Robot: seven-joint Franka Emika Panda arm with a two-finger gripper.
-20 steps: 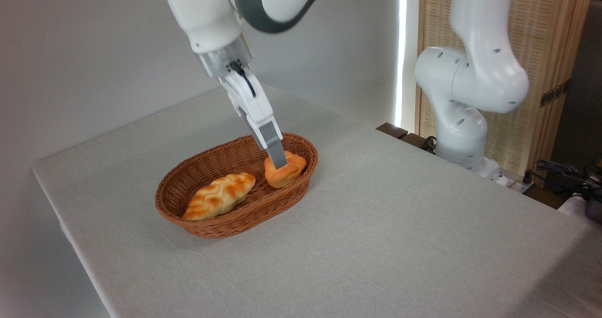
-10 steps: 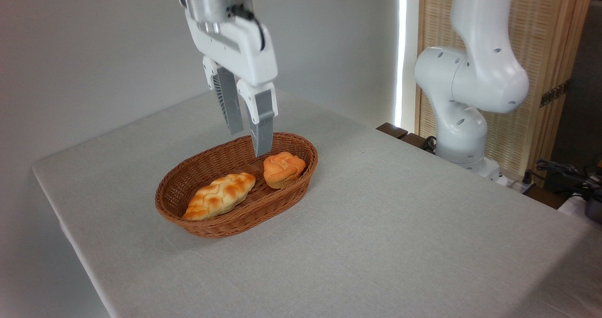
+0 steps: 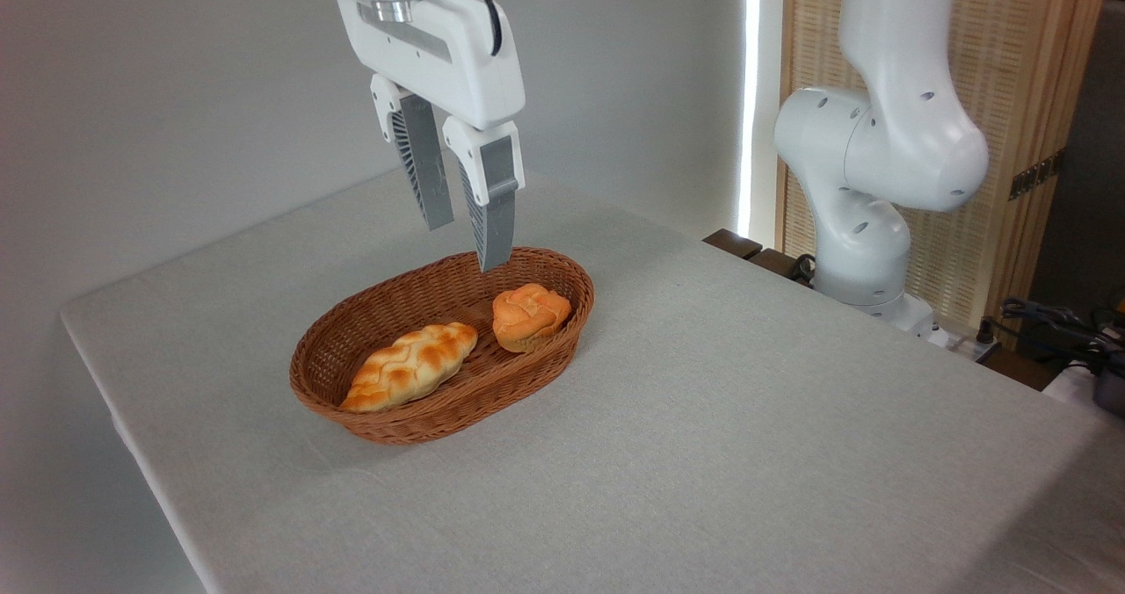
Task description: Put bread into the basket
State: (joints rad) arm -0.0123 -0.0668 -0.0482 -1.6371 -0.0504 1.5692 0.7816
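A broad table covered in pale grey-white woven cloth (image 3: 703,453) carries 1 thing directly: an oval brown woven wicker basket with low sides (image 3: 422,423), set toward the table's left and back part, well apart from the near and right edges.

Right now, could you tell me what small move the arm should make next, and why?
Probably just lift clear and stop: the bun already sits inside the basket beside the loaf, and the hand hangs open and empty above it.
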